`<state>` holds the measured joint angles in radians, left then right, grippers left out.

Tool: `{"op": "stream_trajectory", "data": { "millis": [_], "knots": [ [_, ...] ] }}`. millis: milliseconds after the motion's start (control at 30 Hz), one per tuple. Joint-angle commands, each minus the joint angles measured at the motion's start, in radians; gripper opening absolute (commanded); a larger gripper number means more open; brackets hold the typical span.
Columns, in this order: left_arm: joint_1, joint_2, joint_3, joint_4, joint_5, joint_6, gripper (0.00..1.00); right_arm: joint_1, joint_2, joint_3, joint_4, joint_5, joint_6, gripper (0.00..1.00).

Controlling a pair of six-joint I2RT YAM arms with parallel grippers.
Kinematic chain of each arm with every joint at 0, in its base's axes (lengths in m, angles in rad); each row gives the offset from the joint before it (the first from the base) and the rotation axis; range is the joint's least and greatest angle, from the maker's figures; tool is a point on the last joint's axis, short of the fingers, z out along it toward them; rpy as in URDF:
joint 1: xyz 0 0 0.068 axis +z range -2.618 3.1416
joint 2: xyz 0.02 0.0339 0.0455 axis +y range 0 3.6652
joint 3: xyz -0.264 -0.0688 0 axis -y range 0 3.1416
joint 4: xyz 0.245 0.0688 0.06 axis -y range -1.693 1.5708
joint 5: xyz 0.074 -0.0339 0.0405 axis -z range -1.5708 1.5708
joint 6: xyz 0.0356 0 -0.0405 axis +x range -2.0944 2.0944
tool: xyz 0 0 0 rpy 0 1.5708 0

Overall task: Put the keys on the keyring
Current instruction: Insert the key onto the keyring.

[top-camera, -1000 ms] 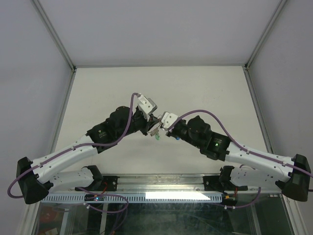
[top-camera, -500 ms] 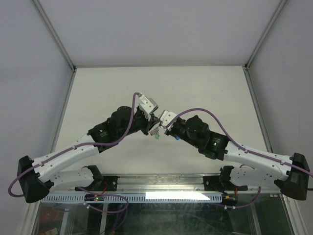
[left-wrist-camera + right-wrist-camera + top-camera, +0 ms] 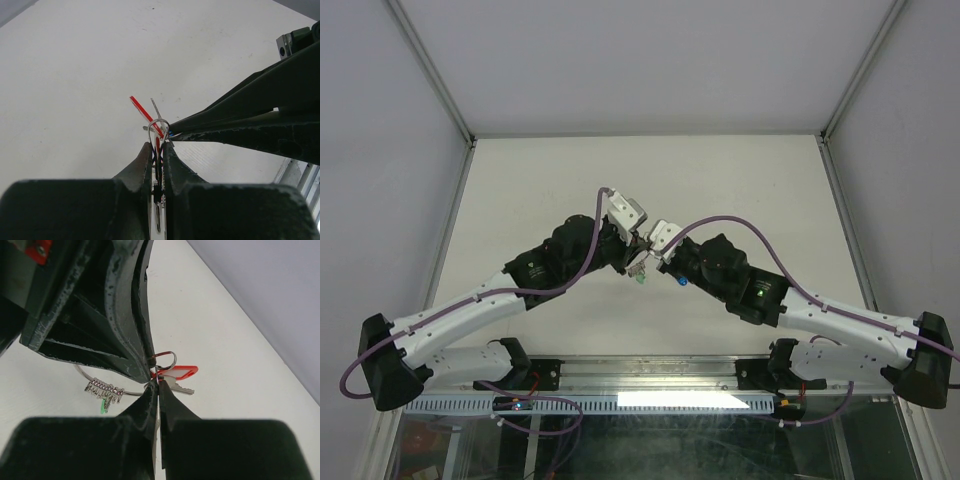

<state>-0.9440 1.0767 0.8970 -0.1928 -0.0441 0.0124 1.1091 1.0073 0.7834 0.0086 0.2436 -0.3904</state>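
Note:
Both grippers meet above the table's middle. My left gripper [image 3: 634, 252] [image 3: 157, 145] is shut on the keyring's small wire loop [image 3: 159, 121], with a red key head [image 3: 137, 105] sticking out past it. My right gripper [image 3: 648, 264] [image 3: 158, 385] is shut on a thin silver key blade just under that loop [image 3: 167, 357], tip to tip with the left fingers [image 3: 125, 330]. The red key head [image 3: 181, 371] lies beside the right tips. The keyring's wire arc [image 3: 82, 375] carries a cluster of small silver pieces [image 3: 105, 389] and the green key [image 3: 103, 406] [image 3: 640, 281]. A blue spot [image 3: 677, 283] shows under the right gripper.
The white table [image 3: 520, 200] is ringed by grey walls and metal frame posts [image 3: 430, 70]. The arm bases and a metal rail [image 3: 650, 375] stand at the near edge. The right fingers [image 3: 225, 117] cross the left wrist view from the right.
Both grippers have shifted slightly toward the far side together, still pinched on the same bundle. Nothing was let go.

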Motion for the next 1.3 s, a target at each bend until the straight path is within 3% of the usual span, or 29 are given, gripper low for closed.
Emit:
{"op": "stream_trajectory", "data": {
  "millis": [0, 1067, 1267],
  "knots": [
    [-0.016, 0.01, 0.048, 0.012, 0.007, -0.011, 0.0, 0.005, -0.007, 0.075, 0.088, 0.024, 0.032, 0.0],
    [-0.029, 0.025, 0.052, -0.015, 0.091, 0.003, 0.0, 0.004, -0.045, 0.071, 0.071, 0.207, 0.017, 0.0],
    [-0.029, 0.017, 0.048, -0.017, 0.112, 0.022, 0.0, 0.001, -0.067, 0.064, 0.032, 0.111, -0.028, 0.0]
  ]
}}
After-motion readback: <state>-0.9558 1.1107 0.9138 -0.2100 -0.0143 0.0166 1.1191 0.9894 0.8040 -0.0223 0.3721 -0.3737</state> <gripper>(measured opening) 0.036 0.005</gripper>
